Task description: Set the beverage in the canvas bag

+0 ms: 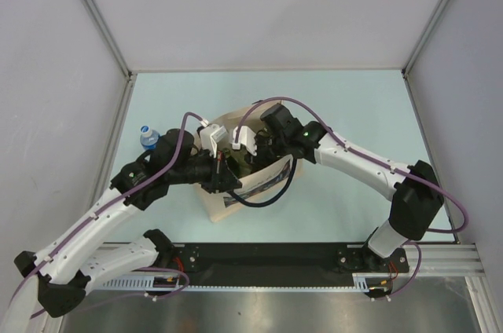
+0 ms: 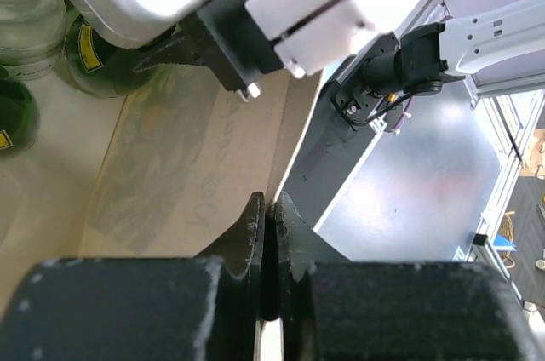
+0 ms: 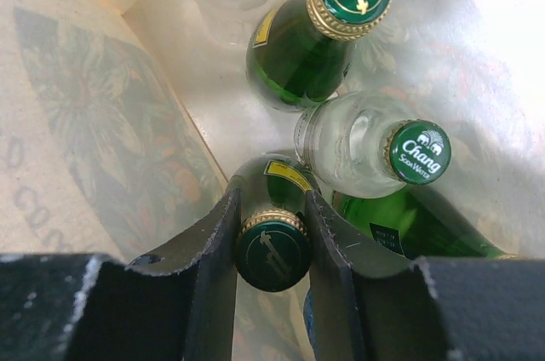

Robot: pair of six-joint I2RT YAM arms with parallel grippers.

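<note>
**Top ext:** The canvas bag (image 1: 220,206) is standing upright in the middle of the table (image 1: 346,105), mouth open. The L gripper (image 1: 229,178) is reaching in from the left & pinching the bag's near rim. The R gripper (image 1: 250,154) is dipping into the mouth from the right. The contents are too dark to sort out here. A plastic water bottle (image 1: 147,138) w/ blue cap is standing on the table left of the bag, close by the L arm & apart from the bag.

**L wrist:** The L fingers (image 2: 253,225) are pressing together w/ the edge of the bag's wall sandwiched btwn them, no real gap showing. The inner wall is running away from the cam, print showing through faintly. The R gripper is hanging above, inside the bag. Glass bottles (image 2: 89,59) are showing at upper left, down in the bag.

**R wrist:** The R fingers (image 3: 217,233) are sitting partly closed, clamping a green glass bottle (image 3: 272,250) at the neck, just under its gold-banded cap. That bottle is standing inside the bag, near the printed wall. Just beside it a clear Chang soda water bottle (image 3: 366,144) w/ green cap is standing. A second green bottle (image 3: 298,54) is standing further in. A third green bottle (image 3: 409,225) is showing low right, its top hidden behind the finger.
</note>
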